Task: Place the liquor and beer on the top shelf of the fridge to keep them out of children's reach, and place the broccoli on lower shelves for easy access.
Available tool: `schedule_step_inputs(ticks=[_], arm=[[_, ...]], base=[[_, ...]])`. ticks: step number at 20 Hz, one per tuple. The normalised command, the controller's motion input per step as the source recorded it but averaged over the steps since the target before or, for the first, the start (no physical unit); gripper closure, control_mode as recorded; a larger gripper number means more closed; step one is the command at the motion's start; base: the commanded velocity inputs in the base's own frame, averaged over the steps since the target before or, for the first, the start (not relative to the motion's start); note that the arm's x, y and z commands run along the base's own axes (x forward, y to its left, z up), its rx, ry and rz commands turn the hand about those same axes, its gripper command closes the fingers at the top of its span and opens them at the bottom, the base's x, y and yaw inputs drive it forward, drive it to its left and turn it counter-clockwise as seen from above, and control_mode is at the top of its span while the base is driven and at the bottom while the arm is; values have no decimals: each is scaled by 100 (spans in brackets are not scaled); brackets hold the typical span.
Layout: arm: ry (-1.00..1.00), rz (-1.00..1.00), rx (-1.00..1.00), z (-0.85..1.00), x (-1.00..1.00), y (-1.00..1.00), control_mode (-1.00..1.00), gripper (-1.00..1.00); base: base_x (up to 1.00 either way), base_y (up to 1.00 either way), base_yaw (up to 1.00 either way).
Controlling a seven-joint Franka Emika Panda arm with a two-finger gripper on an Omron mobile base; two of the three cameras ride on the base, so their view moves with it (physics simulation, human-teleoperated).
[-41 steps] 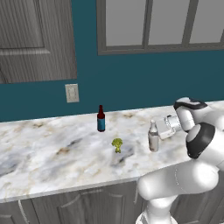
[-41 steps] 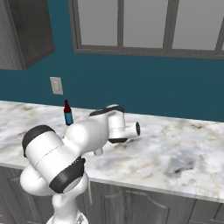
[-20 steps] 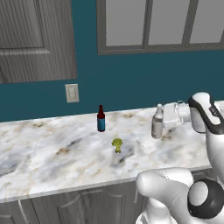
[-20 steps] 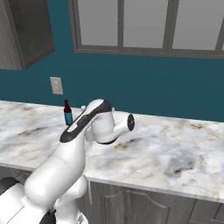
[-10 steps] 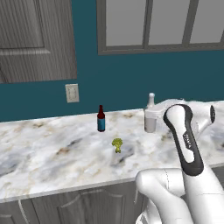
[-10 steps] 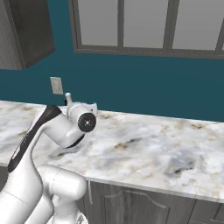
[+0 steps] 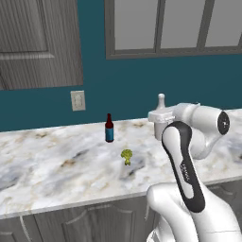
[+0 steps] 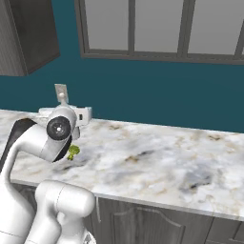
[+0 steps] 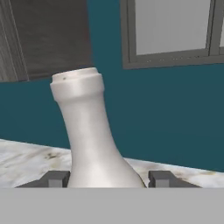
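The liquor [image 9: 89, 131], a pale beige-white bottle with a long neck, stands upright between my fingertips [image 9: 54, 178], held above the counter. In the left base view its neck [image 7: 161, 100] sticks up over my gripper [image 7: 159, 122], which is shut on the bottle's body. My forearm partly hides the body there. The beer [image 7: 109, 128], a small dark bottle with a blue label, stands on the counter to the left of the gripper. The broccoli [image 7: 126, 156] lies in front of the beer, and also appears beside my arm [image 8: 73, 151]. The fridge and its shelves are out of view.
The marble counter [image 7: 52, 165] runs along a teal wall with a white outlet [image 7: 77, 100]. A window [image 7: 179, 26] sits above the counter and a grey cabinet door [image 7: 33, 42] hangs at the upper left. The counter stretches to the right [image 8: 167, 157].
My arm has swung round and lifted the liquor off the counter, carrying it up and slightly left. The beer and broccoli have not moved.
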Motion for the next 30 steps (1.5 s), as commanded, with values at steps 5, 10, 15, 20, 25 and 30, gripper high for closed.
schedule_step_inputs(ticks=[5, 10, 15, 20, 25, 30], arm=[[4, -5, -7, 51, -37, 0, -100, 100], [7, -5, -9, 40, -39, 0, -100, 100], [6, -3, -8, 15, -45, 0, -100, 100], [2, -6, -10, 1, -57, 4, -100, 100], [0, -2, -3, 0, -15, 2, 100, 100], [0, 0, 0, 0, 0, 0, 100, 100]], base=[[0, 0, 0], [0, 0, 0], [0, 0, 0], [0, 0, 0], [-59, 1, -7], [-75, 0, -10]])
